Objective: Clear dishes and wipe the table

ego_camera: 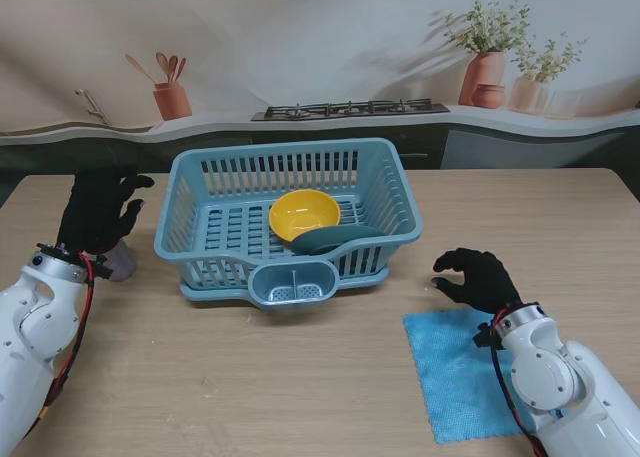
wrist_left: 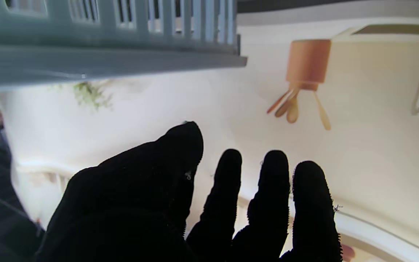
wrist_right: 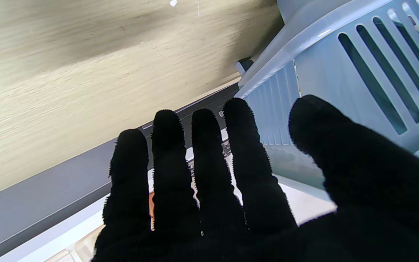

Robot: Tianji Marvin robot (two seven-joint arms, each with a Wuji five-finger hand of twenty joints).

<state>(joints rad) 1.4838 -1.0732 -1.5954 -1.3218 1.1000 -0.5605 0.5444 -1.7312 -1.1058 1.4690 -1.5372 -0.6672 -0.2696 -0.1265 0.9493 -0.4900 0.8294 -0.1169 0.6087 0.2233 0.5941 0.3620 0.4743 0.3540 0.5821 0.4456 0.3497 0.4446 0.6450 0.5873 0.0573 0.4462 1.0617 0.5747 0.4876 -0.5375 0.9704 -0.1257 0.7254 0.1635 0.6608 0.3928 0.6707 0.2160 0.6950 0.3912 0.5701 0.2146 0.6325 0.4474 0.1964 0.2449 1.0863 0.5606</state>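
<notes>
Blue cloth (ego_camera: 462,375), lower right of frame, flat on desk (ego_camera: 300,377) beside dish rack (ego_camera: 285,217); right hand (ego_camera: 478,279) half-open, empty, just above: press palm flat, wipe; left hand (ego_camera: 98,212) open, idle.

No legible txt or labels

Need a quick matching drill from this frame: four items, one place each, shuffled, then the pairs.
Items:
1. yellow bowl
2. blue cloth
3. left hand
4. right hand

Places:
A. flat on the table, nearer to me, right side
B. open, left of the dish rack
C. inside the dish rack
D. half-open, at the cloth's far edge

Pairs: 1-C, 2-A, 3-B, 4-D
</notes>
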